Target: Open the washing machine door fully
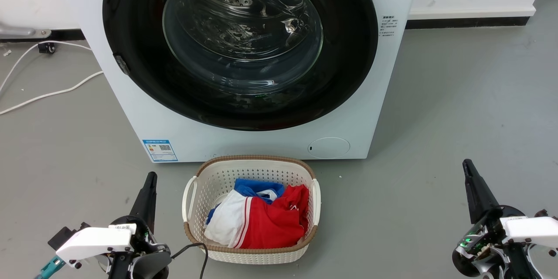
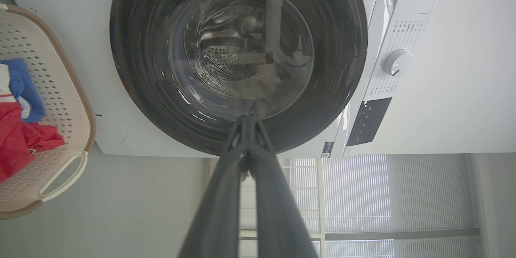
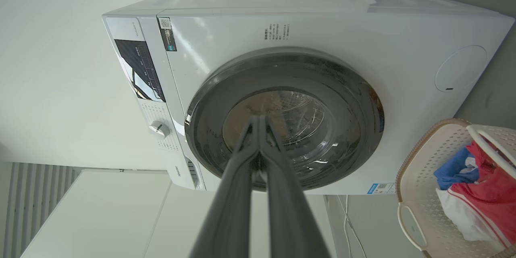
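Head view — washing machine door [image 1: 239,43] closed, left gripper [image 1: 151,178], right gripper [image 1: 467,165], both pinched together, empty

washing machine [image 1: 244,141] 1 | door [image 1: 242,39] 1 | basket [image 1: 255,158] 1 | grippers [image 1: 151,178] [image 1: 467,165] 2

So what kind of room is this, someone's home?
Probably a laundry corner, perhaps a test set-up rather than a home: a white washer with its door shut, a basket of clothes on a bare grey floor, and blinds nearby.
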